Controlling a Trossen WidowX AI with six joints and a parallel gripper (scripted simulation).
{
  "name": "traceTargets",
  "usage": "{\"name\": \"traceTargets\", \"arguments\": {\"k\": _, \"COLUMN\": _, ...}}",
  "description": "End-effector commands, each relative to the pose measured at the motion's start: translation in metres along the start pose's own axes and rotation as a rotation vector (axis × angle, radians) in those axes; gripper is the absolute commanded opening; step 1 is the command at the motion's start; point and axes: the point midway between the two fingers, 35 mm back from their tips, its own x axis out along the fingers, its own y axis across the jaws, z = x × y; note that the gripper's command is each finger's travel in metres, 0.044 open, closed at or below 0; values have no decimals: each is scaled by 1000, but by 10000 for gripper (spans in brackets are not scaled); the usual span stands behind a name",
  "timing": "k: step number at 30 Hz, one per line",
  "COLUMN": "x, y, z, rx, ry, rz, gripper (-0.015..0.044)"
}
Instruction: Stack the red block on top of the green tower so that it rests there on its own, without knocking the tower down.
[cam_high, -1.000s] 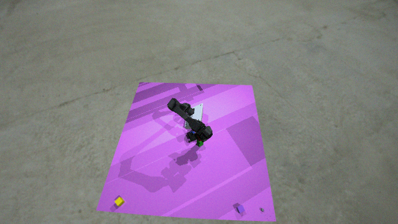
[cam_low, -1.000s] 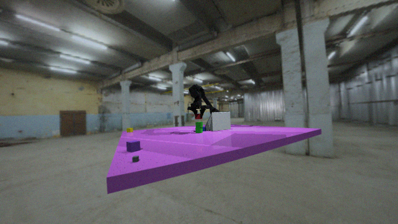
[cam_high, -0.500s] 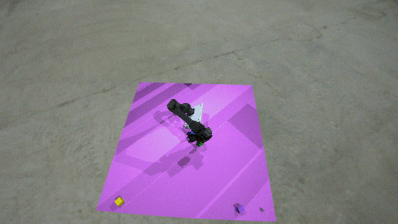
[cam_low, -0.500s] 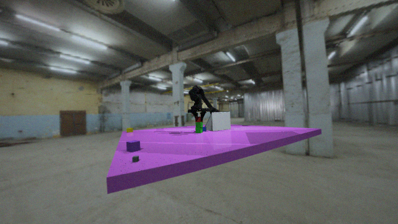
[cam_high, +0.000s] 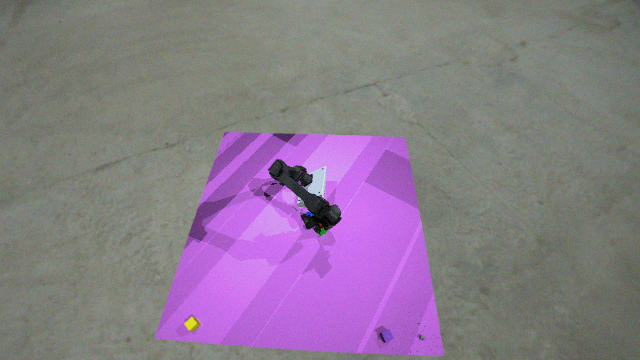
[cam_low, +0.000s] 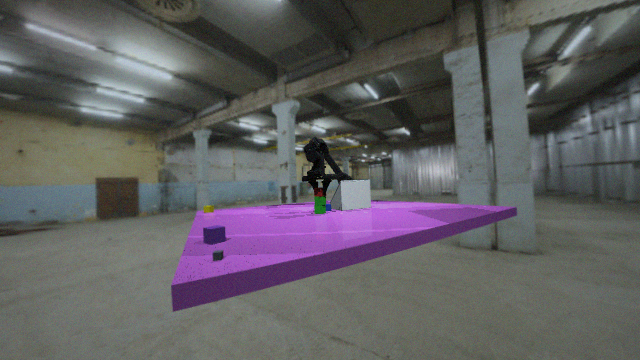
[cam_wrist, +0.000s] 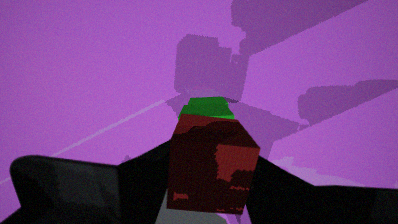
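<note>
The fingers grip the red block (cam_wrist: 212, 165) half-closed, holding it atop or just above the green tower (cam_low: 320, 205) on the desk (cam_low: 350, 230). Placement is underway; next likely a gentle, straight release.

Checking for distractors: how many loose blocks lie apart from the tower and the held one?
4: yellow block at one mat corner, purple block and small dark block near another, blue block beside the tower. Others may hide behind the arm.

A far overhead camera and a distant low side camera are both framing the flat purple desk (cam_high: 280, 300), while the wrist camera is peering closely downward.
</note>
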Motion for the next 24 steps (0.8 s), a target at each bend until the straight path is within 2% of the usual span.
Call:
{"name": "traceTargets", "arguments": {"k": 1, "x": 0, "y": -1, "z": 0, "rx": -5, "ry": -2, "rz": -5, "gripper": 0}}
{"name": "traceTargets", "arguments": {"k": 4, "x": 0, "y": -1, "z": 0, "rx": -5, "ry": -2, "rz": -5, "gripper": 0}}
{"name": "traceTargets", "arguments": {"k": 21, "x": 0, "y": 0, "z": 0, "rx": 0, "ry": 0, "rz": 0, "gripper": 440}}
{"name": "traceTargets", "arguments": {"k": 24, "x": 0, "y": 0, "z": 0, "rx": 0, "ry": 0, "rz": 0, "gripper": 440}}
